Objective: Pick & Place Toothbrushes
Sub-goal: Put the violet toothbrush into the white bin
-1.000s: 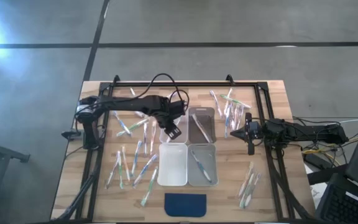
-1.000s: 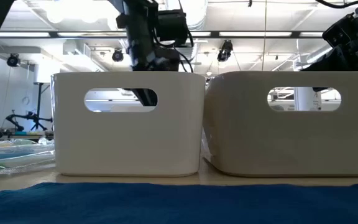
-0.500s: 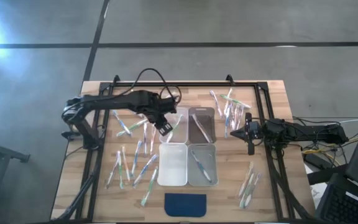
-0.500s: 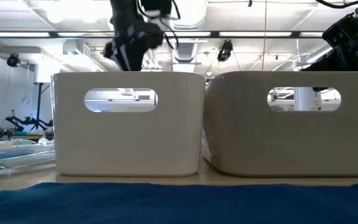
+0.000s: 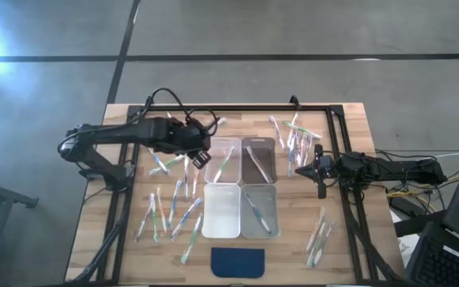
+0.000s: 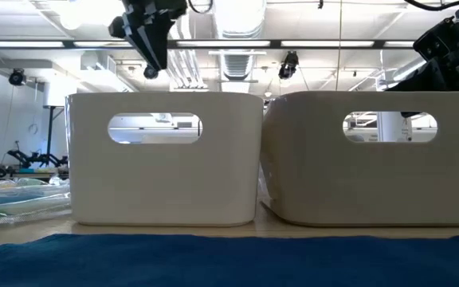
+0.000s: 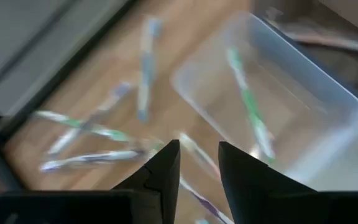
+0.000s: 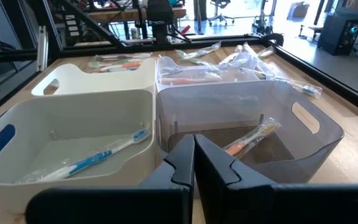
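Four plastic bins (image 5: 240, 188) sit in a two-by-two block on the wooden surface (image 5: 126, 239), between the two tools. A dark blue pad (image 5: 238, 261) lies near the bins.

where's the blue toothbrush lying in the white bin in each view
High view: blue-handled plastic toothbrush lies diagonally in the near-right white plastic bin.
Low view: hidden behind that bin's wall, the right-hand one.
Left wrist view: not in it.
Right wrist view: at the picture's lower left, on the bin's floor.
Shared landmark: the white bin itself.
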`<state>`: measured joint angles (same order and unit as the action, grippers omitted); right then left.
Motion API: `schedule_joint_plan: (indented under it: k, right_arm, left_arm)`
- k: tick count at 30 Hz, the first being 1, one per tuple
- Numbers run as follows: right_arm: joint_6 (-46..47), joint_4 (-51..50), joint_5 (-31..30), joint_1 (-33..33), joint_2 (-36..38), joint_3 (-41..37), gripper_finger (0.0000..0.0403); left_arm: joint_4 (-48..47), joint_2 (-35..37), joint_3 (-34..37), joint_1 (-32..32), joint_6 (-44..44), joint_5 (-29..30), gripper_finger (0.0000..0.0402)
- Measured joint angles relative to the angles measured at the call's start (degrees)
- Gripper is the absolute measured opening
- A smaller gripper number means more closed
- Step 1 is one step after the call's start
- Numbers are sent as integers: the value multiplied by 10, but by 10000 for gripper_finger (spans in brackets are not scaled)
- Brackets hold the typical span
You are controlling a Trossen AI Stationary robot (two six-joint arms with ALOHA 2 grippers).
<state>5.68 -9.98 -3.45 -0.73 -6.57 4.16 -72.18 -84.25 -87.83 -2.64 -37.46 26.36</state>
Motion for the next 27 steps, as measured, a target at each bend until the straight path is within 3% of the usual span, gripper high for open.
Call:
schedule_joint_plan:
  k: [7, 14, 27]
  right_arm:
    - [1, 0, 0, 0, 0, 0, 8]
    - [2, 0, 0, 0, 0, 0, 8]
    - [0, 0, 0, 0, 0, 0, 8]
  left_arm:
    - [-34, 14, 0, 7, -77, 126, 115]
    - [-40, 14, 24, 14, -127, 163, 115]
    - [-27, 16, 194, 23, -306, 185, 115]
